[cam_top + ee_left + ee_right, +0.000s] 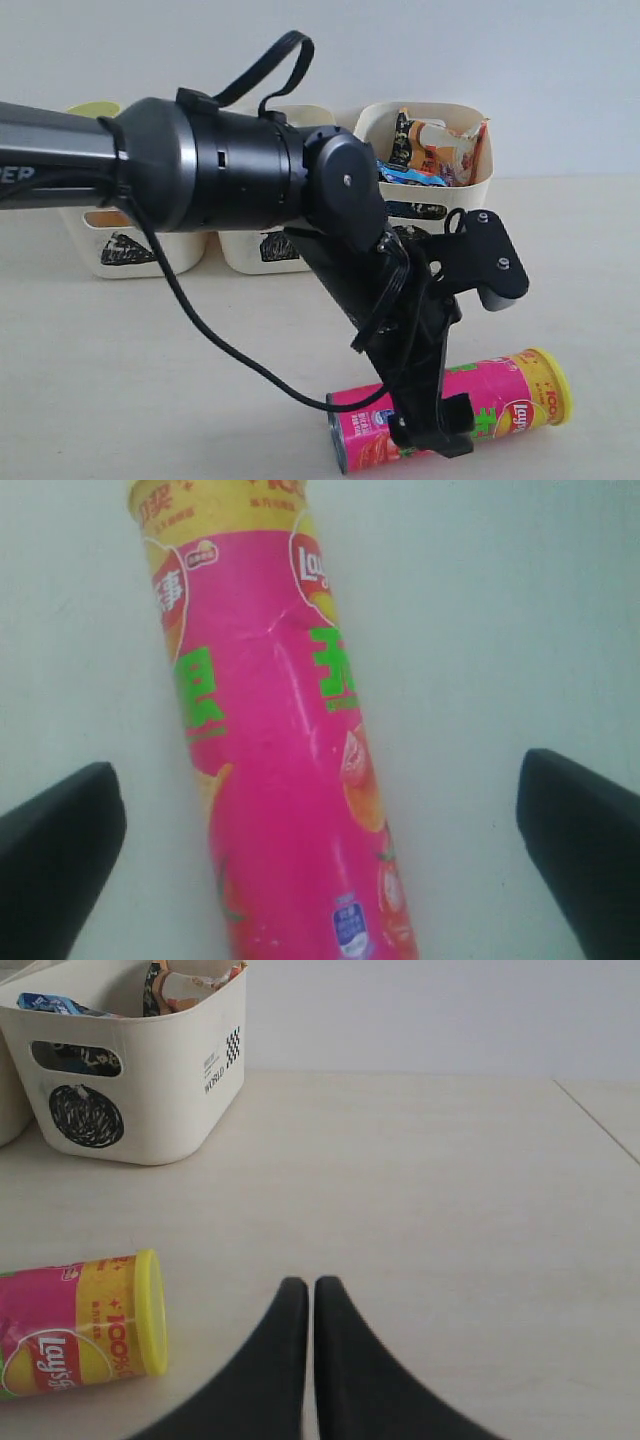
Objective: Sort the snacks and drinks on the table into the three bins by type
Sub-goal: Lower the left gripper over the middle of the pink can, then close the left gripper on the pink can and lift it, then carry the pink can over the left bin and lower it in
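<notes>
Pink tube (500,400) lies on its side on the counter (150,380), directly under the left end effector (435,430). From the left wrist, wide-open fingers (60,865) straddle its long axis. From the right wrist, the closed right end effector (310,1360) sits off past the lid (150,1310).

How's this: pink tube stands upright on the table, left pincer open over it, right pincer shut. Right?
No. The pink tube lies on its side on the table, not upright; the exterior view shows it. The rest holds: left pincer open over it, right pincer shut.
</notes>
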Controlling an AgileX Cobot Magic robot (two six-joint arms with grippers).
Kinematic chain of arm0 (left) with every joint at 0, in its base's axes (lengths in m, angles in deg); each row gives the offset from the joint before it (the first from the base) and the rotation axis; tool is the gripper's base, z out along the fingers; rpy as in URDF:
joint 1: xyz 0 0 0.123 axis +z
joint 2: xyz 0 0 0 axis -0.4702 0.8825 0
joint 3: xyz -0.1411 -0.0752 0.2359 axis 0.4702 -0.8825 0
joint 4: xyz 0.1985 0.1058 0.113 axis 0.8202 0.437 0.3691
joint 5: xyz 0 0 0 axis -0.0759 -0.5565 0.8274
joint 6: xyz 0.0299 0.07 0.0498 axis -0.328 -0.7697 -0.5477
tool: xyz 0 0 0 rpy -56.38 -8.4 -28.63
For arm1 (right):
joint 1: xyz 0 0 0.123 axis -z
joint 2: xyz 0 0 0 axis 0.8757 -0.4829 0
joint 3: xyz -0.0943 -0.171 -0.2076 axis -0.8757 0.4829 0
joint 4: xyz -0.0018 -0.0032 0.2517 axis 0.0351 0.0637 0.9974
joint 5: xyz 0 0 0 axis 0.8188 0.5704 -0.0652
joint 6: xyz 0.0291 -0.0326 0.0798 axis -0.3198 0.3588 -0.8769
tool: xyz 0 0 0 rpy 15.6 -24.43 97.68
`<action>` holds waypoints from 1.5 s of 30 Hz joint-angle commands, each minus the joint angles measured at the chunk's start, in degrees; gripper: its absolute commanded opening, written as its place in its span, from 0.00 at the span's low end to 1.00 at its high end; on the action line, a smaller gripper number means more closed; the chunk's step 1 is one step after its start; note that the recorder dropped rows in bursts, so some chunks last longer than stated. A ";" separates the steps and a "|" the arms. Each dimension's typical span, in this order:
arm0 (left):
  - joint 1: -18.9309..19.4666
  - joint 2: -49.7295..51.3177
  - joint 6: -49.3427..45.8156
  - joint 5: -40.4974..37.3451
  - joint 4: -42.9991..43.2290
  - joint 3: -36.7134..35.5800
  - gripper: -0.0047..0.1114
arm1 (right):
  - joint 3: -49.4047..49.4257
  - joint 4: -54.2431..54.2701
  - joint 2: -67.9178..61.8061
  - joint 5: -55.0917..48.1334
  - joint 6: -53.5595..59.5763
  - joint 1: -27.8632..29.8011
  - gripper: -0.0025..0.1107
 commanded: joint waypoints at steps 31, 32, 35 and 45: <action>-0.36 14.58 8.28 -2.72 4.54 14.16 0.08 | 0.28 0.07 0.33 0.47 0.00 0.13 0.02; -0.36 13.71 8.69 -2.83 4.54 14.16 0.08 | 0.28 0.07 0.33 0.47 0.00 0.13 0.02; -0.24 9.56 10.13 -3.23 4.77 14.16 0.08 | 0.28 0.07 0.33 0.47 0.00 0.13 0.02; 2.66 -5.09 12.06 -2.76 6.36 11.09 0.08 | 0.28 0.07 0.33 0.47 0.00 0.13 0.02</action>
